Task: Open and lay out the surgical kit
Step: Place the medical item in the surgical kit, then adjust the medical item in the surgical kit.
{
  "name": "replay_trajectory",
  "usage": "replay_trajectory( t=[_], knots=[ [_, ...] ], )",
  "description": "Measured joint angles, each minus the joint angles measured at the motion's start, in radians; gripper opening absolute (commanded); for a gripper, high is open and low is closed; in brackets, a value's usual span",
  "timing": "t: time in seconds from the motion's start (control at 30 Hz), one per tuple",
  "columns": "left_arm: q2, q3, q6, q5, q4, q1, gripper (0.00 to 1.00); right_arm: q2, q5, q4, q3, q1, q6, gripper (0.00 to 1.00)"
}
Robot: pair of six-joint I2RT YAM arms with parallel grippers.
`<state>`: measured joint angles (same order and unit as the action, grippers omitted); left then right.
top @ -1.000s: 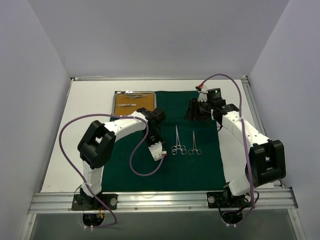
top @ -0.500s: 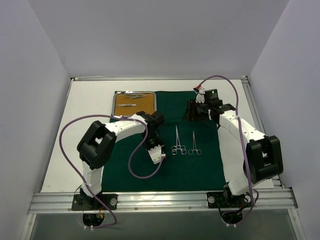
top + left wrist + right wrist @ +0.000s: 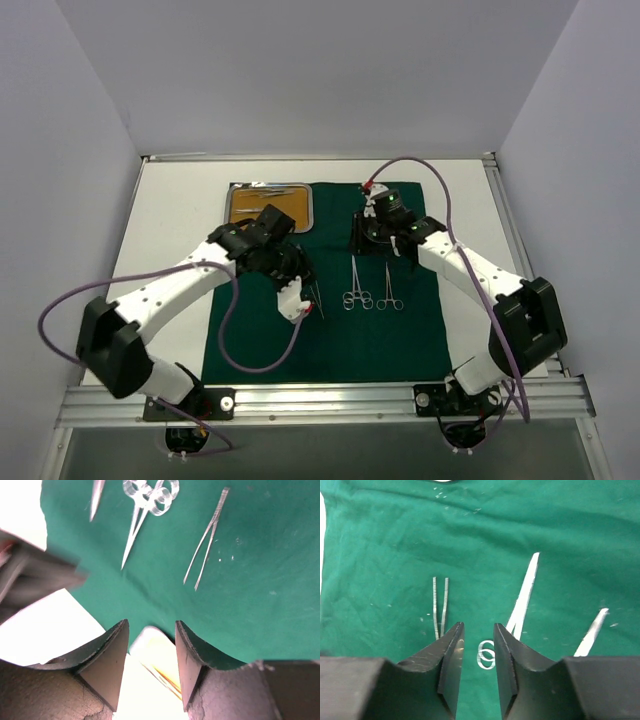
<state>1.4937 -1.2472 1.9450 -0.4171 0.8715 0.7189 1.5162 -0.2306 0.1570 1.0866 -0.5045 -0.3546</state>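
Observation:
The dark green cloth (image 3: pixel 330 340) lies spread flat. Side by side on it are two ring-handled clamps (image 3: pixel 355 285) (image 3: pixel 389 287), with thin tweezers (image 3: pixel 316 298) to their left. The steel tray (image 3: pixel 245 208) stands at the cloth's far left corner, and my left arm covers part of it. My left gripper (image 3: pixel 272 232) (image 3: pixel 151 623) hangs open and empty over the cloth beside the tweezers. My right gripper (image 3: pixel 364 243) (image 3: pixel 478 625) hovers over the cloth by the left clamp (image 3: pixel 524 597) and the tweezers (image 3: pixel 440 605). Its jaws are narrowly apart with nothing between them.
White table top (image 3: pixel 170 250) surrounds the cloth, with white walls on three sides. An aluminium rail (image 3: pixel 320 400) runs along the near edge. A purple cable (image 3: pixel 250 350) loops over the cloth's near left part, and another (image 3: pixel 440 195) arches over the right arm.
My left gripper opened, left the tweezers on the cloth and rose above them. My right gripper moved left and nearer over the clamps, and its jaws narrowed.

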Motion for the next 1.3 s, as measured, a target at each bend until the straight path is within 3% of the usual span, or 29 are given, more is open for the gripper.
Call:
replay_trajectory(
  t=[0.13,0.37,0.43,0.57,0.87,1.3],
  knots=[
    [-0.174,0.033,-0.267,0.029,0.01,-0.02,0.5,0.01,0.086,-0.003,0.0,-0.118,-0.061,0.26],
    [-0.362,0.19,-0.946,0.201,-0.05,-0.159,0.51,0.164,0.188,-0.003,0.028,-0.323,-0.131,0.25],
    [-0.391,0.229,-1.1,0.243,-0.103,-0.226,0.56,0.223,0.203,-0.002,0.042,-0.345,-0.148,0.24],
    [-0.492,0.304,-1.346,0.335,-0.188,-0.419,0.56,0.275,0.235,0.022,0.05,-0.359,-0.177,0.2],
    [-0.482,0.314,-1.596,0.472,-0.154,-0.513,0.52,0.291,0.257,0.017,0.106,-0.36,-0.201,0.15],
    [-0.502,0.322,-1.662,0.484,-0.15,-0.526,0.52,0.347,0.275,0.019,0.106,-0.36,-0.219,0.09]
  ],
)
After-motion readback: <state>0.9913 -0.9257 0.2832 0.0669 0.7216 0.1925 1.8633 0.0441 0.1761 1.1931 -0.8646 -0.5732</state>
